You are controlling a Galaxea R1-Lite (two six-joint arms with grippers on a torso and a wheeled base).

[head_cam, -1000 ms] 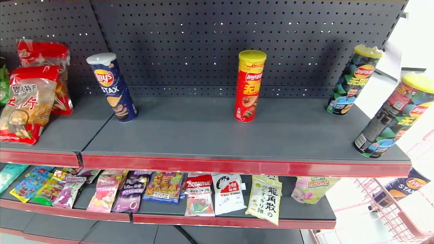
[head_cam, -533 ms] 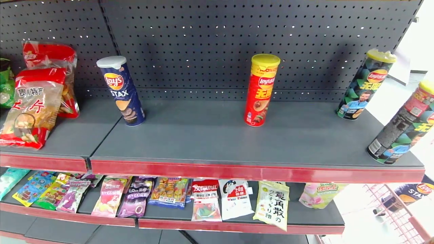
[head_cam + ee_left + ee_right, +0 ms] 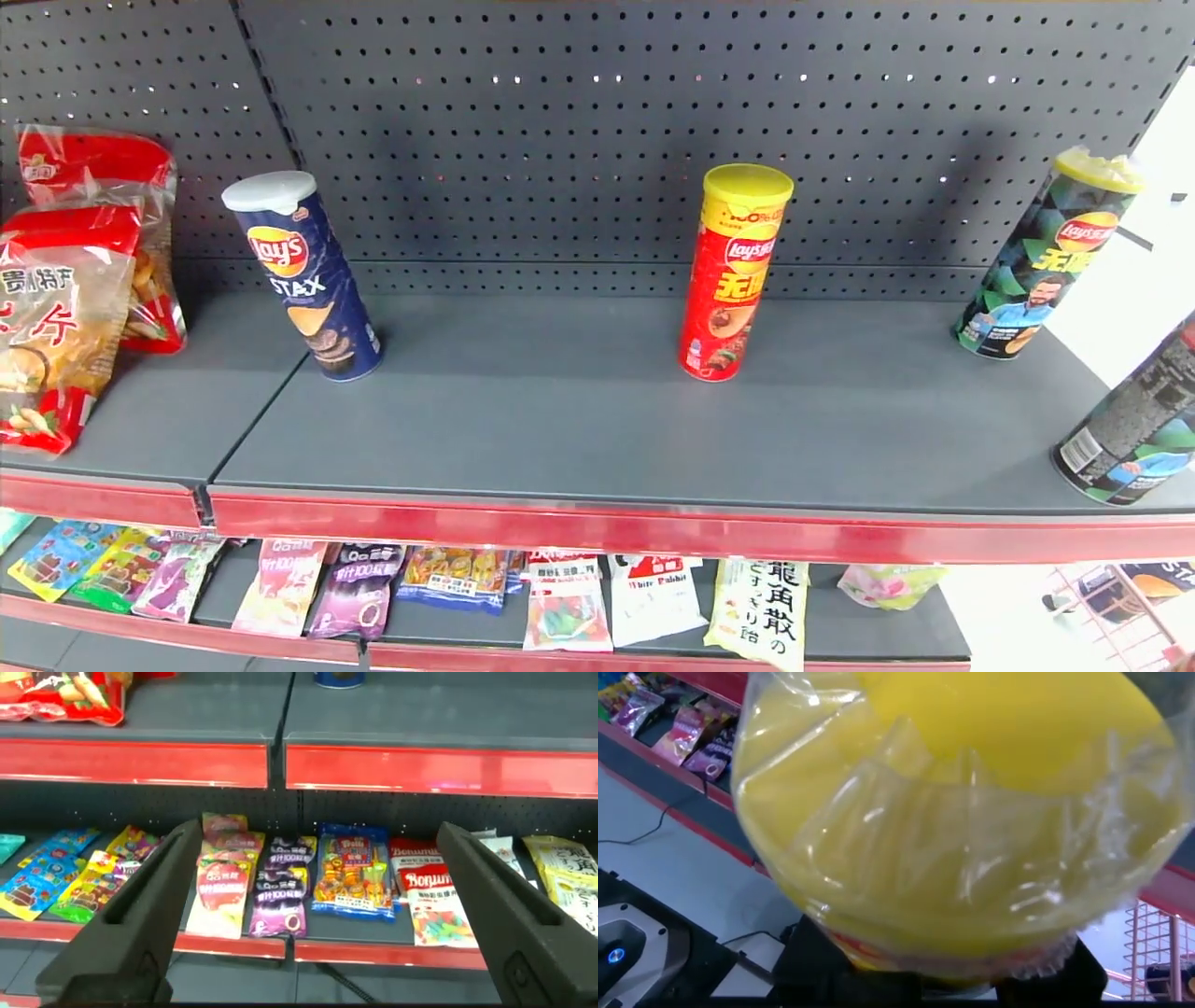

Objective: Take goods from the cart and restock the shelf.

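While my left fingers [image 3: 318, 828] hang wide open and empty before the packets [image 3: 280, 891], the can [image 3: 1134, 420] stands at the shelf's [image 3: 579, 420] right end; my right arm holds another can, not this one. It looks light, stiff and slick, so I'd grip mid-body, gently.

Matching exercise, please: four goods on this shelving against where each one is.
Things:
1. blue can
2. red can
3. red snack bags
4. candy packets

Places:
A. lower shelf
B. top shelf, about the middle
C. top shelf, far left end
D. top shelf, left of the middle

Pairs: 1-D, 2-B, 3-C, 4-A.
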